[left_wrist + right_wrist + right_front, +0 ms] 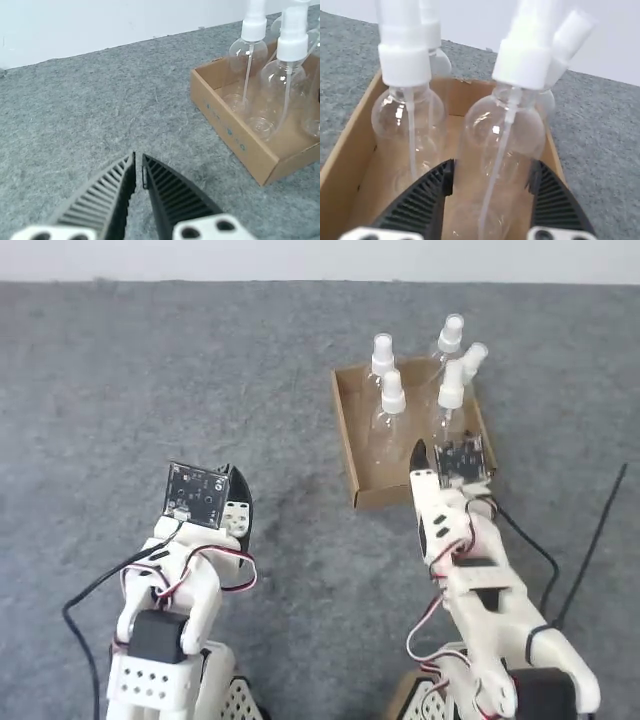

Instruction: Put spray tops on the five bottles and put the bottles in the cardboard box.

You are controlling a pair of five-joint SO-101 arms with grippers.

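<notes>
The cardboard box is sitting on the grey mat and is holding all five bottles upright, each one wearing a white spray top. The bottle nearest the box's near wall, on the right-arm side, is standing just beyond the jaws of the right gripper. Those jaws are only partly open and are not clasping it. In the high view the right gripper is hanging over the box's near wall, with its arm stretching back from the box. The four other bottles are standing deeper in the box, clear of either gripper; one at the far right corner is showing its top slightly tilted. The left gripper is hovering over bare mat well apart from the box, on its left side. Its jaws are drawn together with only a sliver of gap and are gripping nothing. In the left wrist view the box is lying beyond those jaws.
</notes>
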